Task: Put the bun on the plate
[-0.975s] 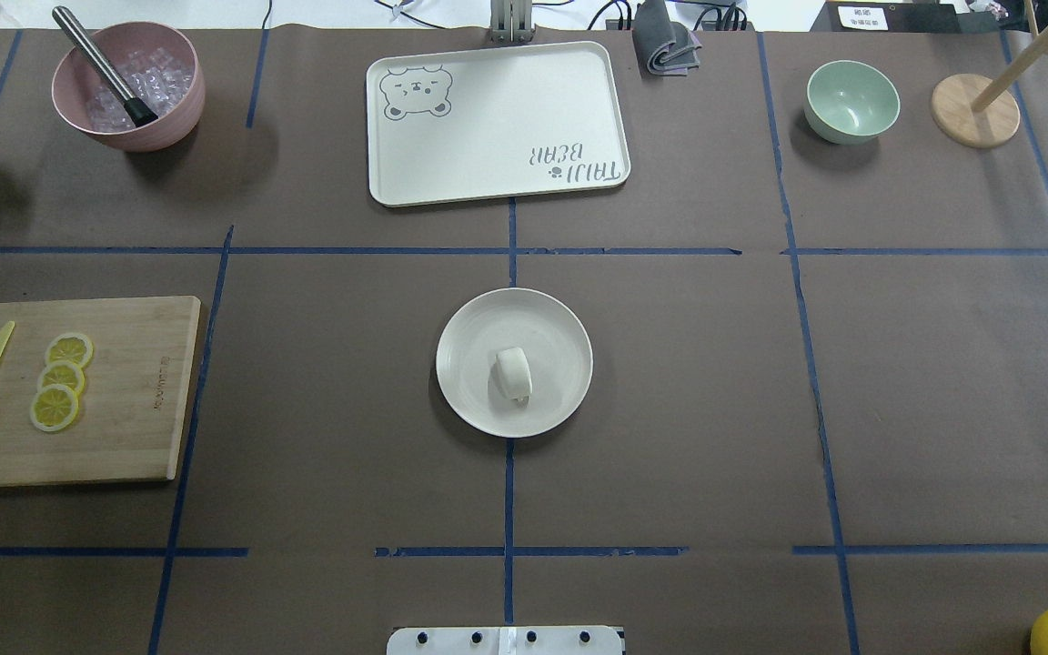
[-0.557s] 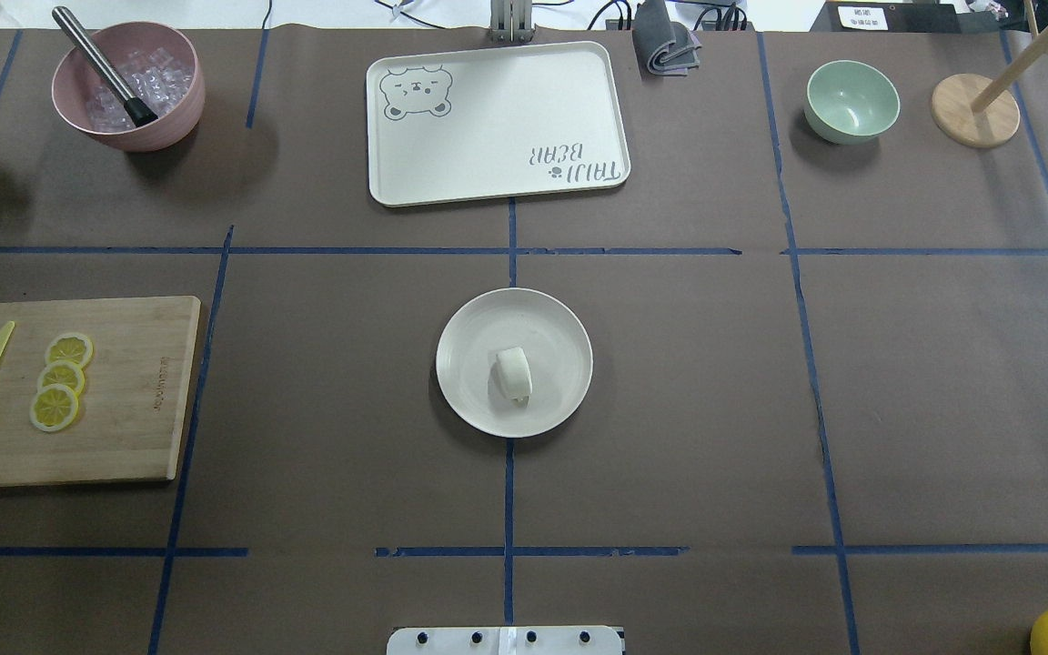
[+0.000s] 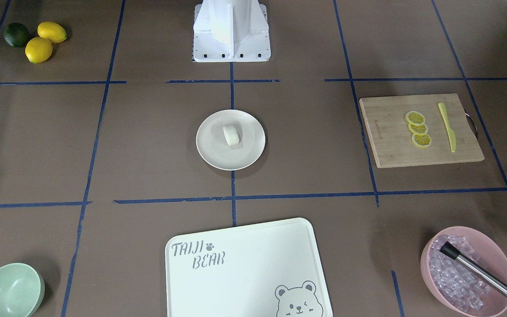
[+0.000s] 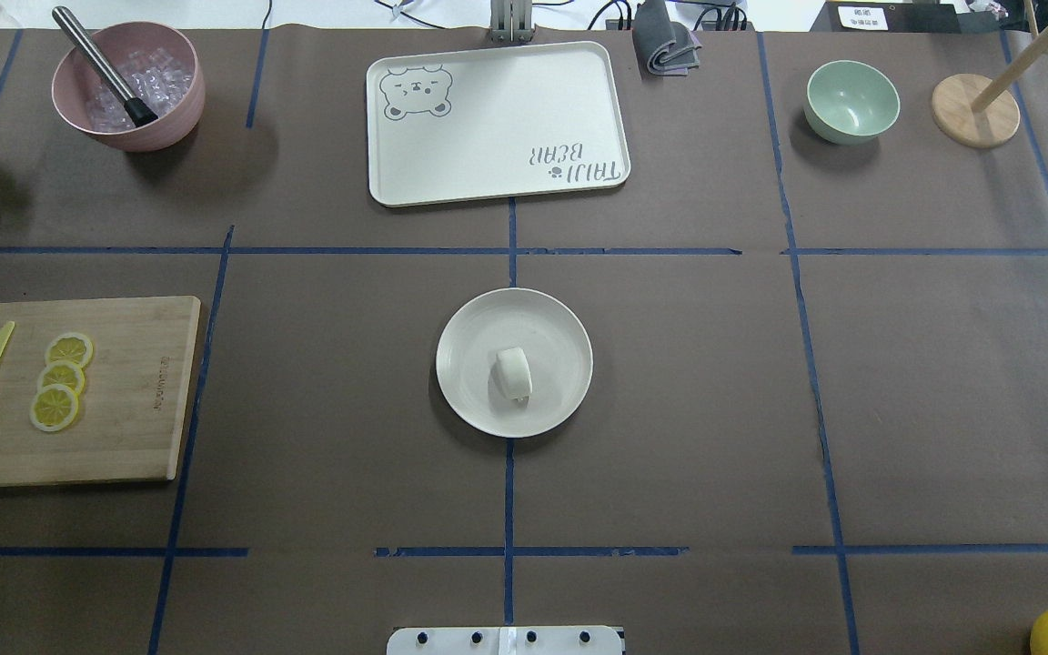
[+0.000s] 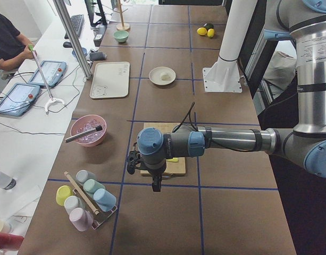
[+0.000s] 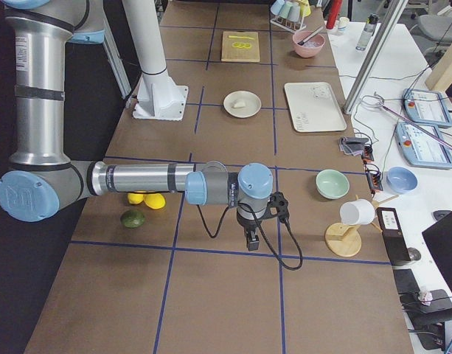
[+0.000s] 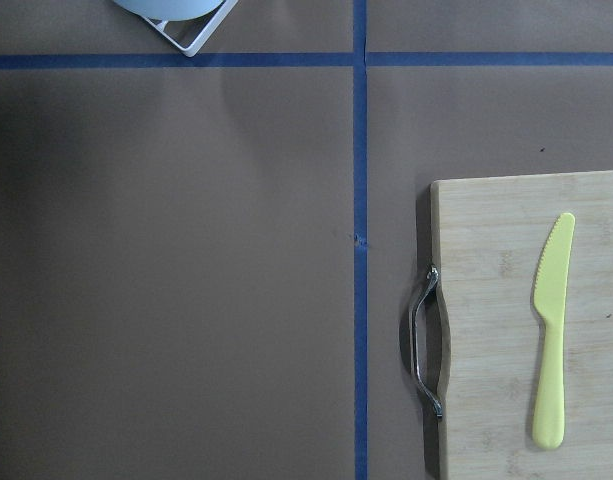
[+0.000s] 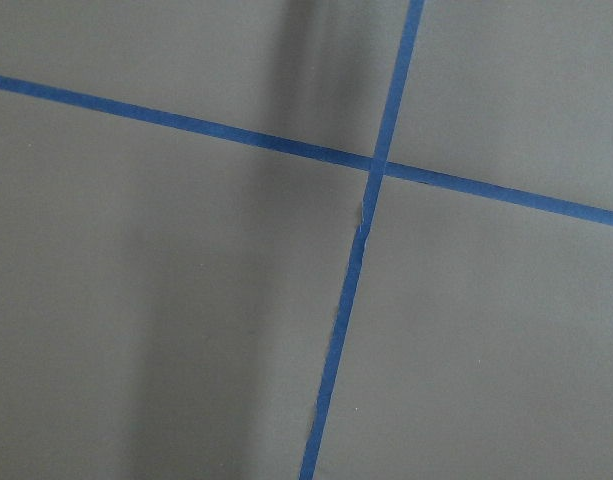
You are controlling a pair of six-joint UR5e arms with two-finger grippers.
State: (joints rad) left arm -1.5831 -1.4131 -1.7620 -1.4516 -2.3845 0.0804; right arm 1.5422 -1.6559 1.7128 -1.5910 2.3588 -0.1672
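The small white bun (image 4: pixel 512 373) lies on the round cream plate (image 4: pixel 474 323) at the table's middle, a little toward the robot's side of the plate's centre. The front-facing view shows the same bun (image 3: pixel 231 134) on the plate (image 3: pixel 216 149). Neither gripper is near it. In the left side view my left gripper (image 5: pixel 156 186) hangs over the table end beside the cutting board. In the right side view my right gripper (image 6: pixel 251 242) hangs over bare table far from the plate (image 6: pixel 242 104). I cannot tell whether either one is open or shut.
A bear-printed tray (image 4: pixel 497 123) lies beyond the plate, with a mint green bowl (image 4: pixel 851 100) and a wooden stand (image 4: pixel 975 109) at the far right. A pink bowl of ice (image 4: pixel 128 86) and a cutting board (image 4: pixel 124 391) holding lemon slices and a yellow knife are on the left.
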